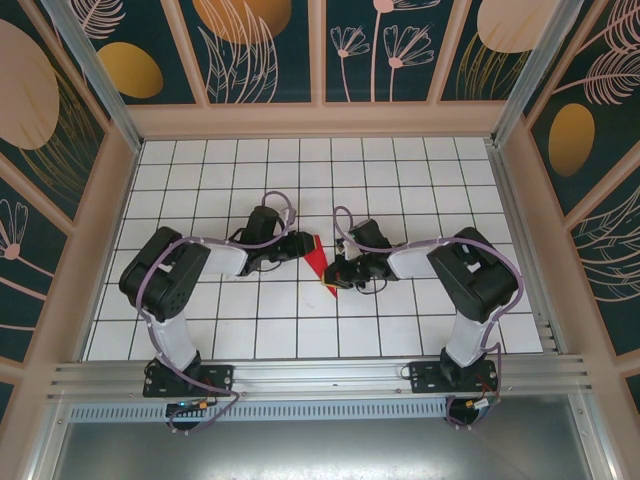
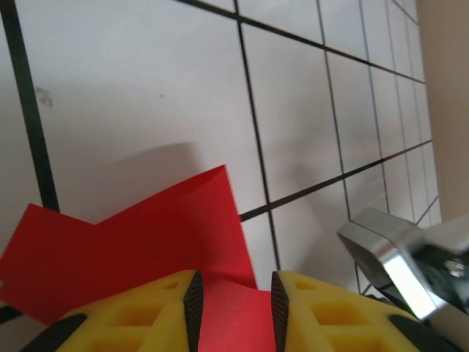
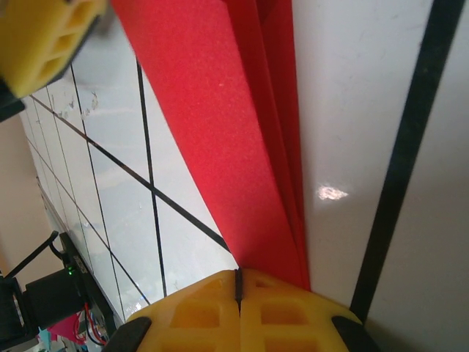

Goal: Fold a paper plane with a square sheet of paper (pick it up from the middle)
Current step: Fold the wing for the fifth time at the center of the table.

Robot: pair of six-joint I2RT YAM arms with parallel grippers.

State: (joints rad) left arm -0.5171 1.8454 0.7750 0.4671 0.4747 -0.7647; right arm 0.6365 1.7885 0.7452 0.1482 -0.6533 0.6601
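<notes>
My right claw (image 3: 239, 284) is pinched shut on the tip of the red paper (image 3: 212, 110), anchoring it, I judge; my left claw (image 2: 234, 284) straddles it half-open, clamping nothing.

LAB TEST CELL: A left arm (image 1: 175, 290) and a right arm (image 1: 470, 285) stand bolted to an aluminium rail (image 1: 320, 378) along the near edge of a white desk (image 1: 300, 330) ruled in a black grid. Panel walls (image 1: 270, 50) painted dark teal with leaves, flowers and orange ovals box in the desk's left, far and right edges, with metal posts (image 1: 92, 70) at the far corners. Lilac cables (image 1: 141, 290) trail along the arms.
</notes>
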